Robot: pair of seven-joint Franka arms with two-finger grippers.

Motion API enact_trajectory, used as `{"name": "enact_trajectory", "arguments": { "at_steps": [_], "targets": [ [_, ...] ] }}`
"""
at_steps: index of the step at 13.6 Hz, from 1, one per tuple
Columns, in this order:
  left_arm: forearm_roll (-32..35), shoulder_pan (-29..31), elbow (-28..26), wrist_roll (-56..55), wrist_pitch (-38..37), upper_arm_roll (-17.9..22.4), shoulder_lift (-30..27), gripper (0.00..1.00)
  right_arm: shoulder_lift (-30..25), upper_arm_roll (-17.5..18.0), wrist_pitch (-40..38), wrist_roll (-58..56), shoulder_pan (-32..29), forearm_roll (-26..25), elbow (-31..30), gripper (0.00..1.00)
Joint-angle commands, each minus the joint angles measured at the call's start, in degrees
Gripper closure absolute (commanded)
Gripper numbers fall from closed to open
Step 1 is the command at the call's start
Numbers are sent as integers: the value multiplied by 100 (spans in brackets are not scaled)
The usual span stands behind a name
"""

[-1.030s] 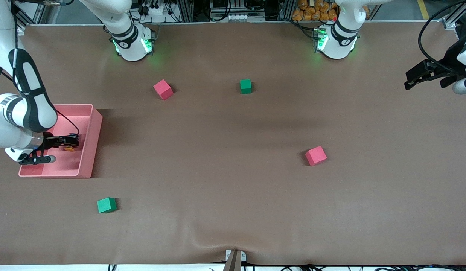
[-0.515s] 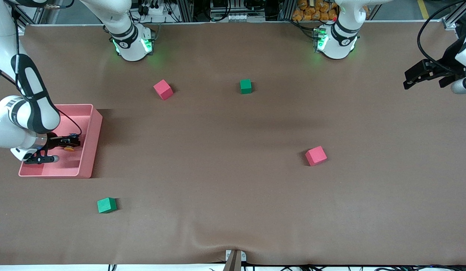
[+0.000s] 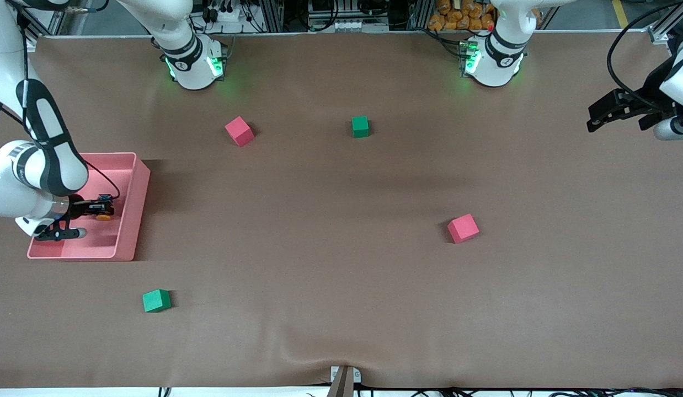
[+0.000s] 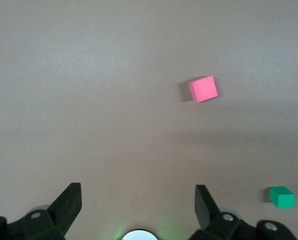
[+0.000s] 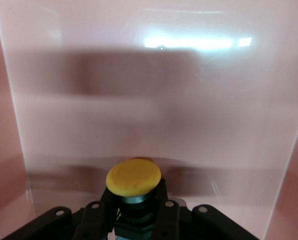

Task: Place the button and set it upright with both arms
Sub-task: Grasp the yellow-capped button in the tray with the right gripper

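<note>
The button (image 3: pixel 103 216), with its round orange cap (image 5: pixel 133 176) on a black body, sits between the fingers of my right gripper (image 3: pixel 101 209) inside the pink bin (image 3: pixel 134 207). In the right wrist view the fingers (image 5: pixel 100 207) close on the black body just under the cap, with the bin's pink floor around it. My left gripper (image 3: pixel 598 117) is open and empty, up in the air over the left arm's end of the table; its two fingertips (image 4: pixel 69 200) stand wide apart over bare brown table.
Two pink cubes (image 3: pixel 239 131) (image 3: pixel 463 228) and two green cubes (image 3: pixel 360 126) (image 3: pixel 156 300) lie spread over the brown table. The left wrist view shows a pink cube (image 4: pixel 203 89) and a green cube (image 4: pixel 281 196). The bin stands at the right arm's end.
My right gripper with the button has shifted slightly inside the bin. My left gripper has drifted a little inward at the table's end.
</note>
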Motion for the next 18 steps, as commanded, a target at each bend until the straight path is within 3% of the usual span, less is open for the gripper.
{"name": "enact_trajectory", "arguments": {
  "at_steps": [1,3,7,12,18],
  "targets": [
    [-63,4,147,94,-102,-12,73,0,-18,106,25,-159,-133,36,54,100],
    [-55,13,164,103,-111,-12,73,0,-71,115,-237,-150,-98,36,211,100],
    [-72,13,120,103,-128,-12,91,0,-71,115,-1476,-150,-28,27,1098,100],
    [-46,22,191,103,-129,-30,65,0,-158,158,-1793,-98,51,36,1231,100],
    [-46,39,199,120,-129,-65,38,0,-326,212,-3402,1068,946,852,2312,100]
  ]
}}
